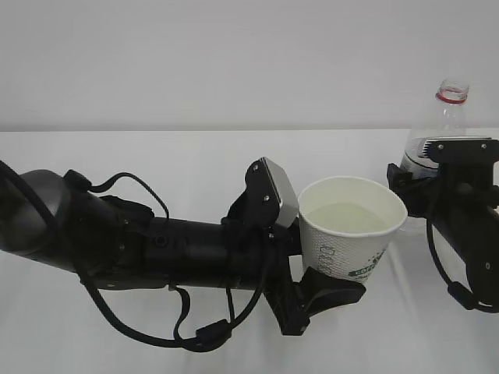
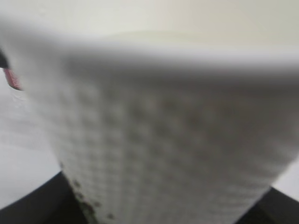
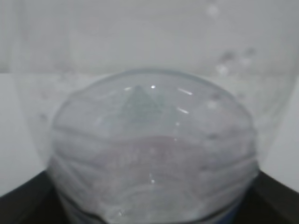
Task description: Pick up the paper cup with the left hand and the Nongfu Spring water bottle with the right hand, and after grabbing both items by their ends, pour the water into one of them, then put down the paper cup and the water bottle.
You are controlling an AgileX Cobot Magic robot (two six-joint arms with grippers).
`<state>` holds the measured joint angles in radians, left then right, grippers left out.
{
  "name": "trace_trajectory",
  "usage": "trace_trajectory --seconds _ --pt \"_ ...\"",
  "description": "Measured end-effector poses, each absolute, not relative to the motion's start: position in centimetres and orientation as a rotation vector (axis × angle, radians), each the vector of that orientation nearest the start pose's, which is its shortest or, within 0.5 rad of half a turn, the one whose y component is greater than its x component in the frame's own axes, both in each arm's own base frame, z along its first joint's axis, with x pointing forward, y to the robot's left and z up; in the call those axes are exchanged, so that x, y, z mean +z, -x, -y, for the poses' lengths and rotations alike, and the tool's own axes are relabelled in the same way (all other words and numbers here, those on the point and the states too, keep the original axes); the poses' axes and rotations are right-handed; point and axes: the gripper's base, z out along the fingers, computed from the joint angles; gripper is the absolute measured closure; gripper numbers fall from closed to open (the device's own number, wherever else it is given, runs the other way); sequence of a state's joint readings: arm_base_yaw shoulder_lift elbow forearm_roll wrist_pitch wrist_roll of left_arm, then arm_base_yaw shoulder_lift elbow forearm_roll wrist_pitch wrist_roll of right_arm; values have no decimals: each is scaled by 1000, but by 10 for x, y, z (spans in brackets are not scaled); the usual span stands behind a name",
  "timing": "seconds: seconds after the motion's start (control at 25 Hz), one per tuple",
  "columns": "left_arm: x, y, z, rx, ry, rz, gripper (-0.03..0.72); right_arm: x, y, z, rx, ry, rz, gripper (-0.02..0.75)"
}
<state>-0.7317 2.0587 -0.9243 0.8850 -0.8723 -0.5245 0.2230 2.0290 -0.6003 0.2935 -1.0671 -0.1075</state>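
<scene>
The paper cup (image 1: 352,227), holding water (image 1: 347,217), is clamped at its lower part by the left hand (image 1: 312,257) near the table's (image 1: 195,167) middle. Open tabletop is left behind and to the left. The Nongfu Spring water bottle (image 1: 444,117) stands upright near the right edge, partly hidden by the right hand (image 1: 437,175); whether it is gripped or released cannot be told. Both wrist views are blurred.

Black arms, looping cables; left hand (image 1: 312,257) bears a grey plate (screwed).
</scene>
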Motion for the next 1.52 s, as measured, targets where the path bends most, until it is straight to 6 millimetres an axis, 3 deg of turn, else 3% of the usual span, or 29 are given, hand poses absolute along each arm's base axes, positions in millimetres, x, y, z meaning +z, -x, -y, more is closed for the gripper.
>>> trace_trajectory --seconds 0.36,0.76,1.52 --pt "120 -246 293 -1003 -1226 -1612 176 94 -317 -49 -58 3 -1853 127" --pt "120 -246 293 -1003 -1225 -1613 176 84 -287 -43 -42 -9 -1906 127" --pt "119 -246 293 -1001 -1223 -1616 176 105 -249 -39 12 22 -1908 127"
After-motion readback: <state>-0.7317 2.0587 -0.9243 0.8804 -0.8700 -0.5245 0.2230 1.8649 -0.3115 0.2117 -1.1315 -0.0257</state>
